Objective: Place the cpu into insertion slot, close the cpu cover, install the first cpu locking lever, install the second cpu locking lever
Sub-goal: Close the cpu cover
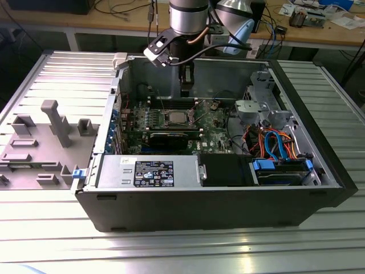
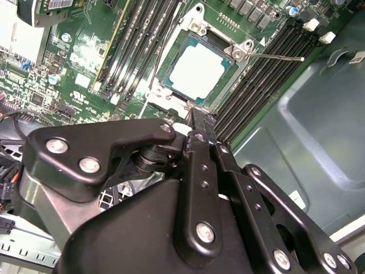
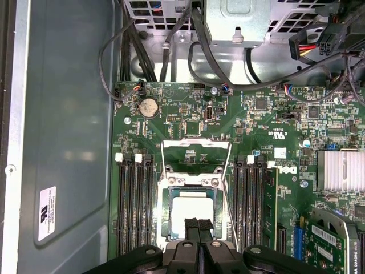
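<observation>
The cpu (image 3: 190,210) lies flat in the insertion slot (image 3: 166,214) on the green motherboard, its dull silver top showing, also as the cpu (image 2: 197,71) in the second wrist view. The cpu cover (image 3: 197,144) stands swung up off the slot, on the side away from the gripper. A thin wire locking lever (image 2: 279,56) sticks out free beside the slot. My gripper (image 3: 199,224) hovers over the slot's near edge, shut, with nothing between its fingers. In the exterior view the gripper (image 1: 186,91) hangs just behind the slot (image 1: 175,118).
The motherboard sits inside an open black computer case (image 1: 217,205). Long black memory slots (image 3: 132,205) flank the socket on both sides. A power supply (image 1: 149,171), bundled cables (image 1: 274,142) and a silver heatsink (image 3: 341,171) crowd the surroundings. A grey fixture tray (image 1: 40,142) lies outside at the exterior view's left.
</observation>
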You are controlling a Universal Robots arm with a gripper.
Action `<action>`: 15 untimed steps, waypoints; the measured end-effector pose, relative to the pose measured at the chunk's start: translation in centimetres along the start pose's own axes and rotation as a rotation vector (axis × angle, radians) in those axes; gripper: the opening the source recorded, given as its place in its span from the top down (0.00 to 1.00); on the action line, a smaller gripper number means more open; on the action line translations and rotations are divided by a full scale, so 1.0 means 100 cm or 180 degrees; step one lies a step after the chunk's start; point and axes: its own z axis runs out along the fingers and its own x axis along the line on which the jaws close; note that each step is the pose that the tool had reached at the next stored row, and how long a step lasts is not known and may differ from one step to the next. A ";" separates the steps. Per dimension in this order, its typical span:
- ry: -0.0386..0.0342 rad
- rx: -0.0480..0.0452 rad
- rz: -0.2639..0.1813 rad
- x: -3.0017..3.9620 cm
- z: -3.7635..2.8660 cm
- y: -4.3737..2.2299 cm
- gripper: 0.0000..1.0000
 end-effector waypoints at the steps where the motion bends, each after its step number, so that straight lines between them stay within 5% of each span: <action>1: 0.0000 0.0000 0.0000 0.0000 0.0000 0.0001 0.89; 15: 0.0000 0.0000 0.0000 -0.0001 0.0002 0.0043 0.89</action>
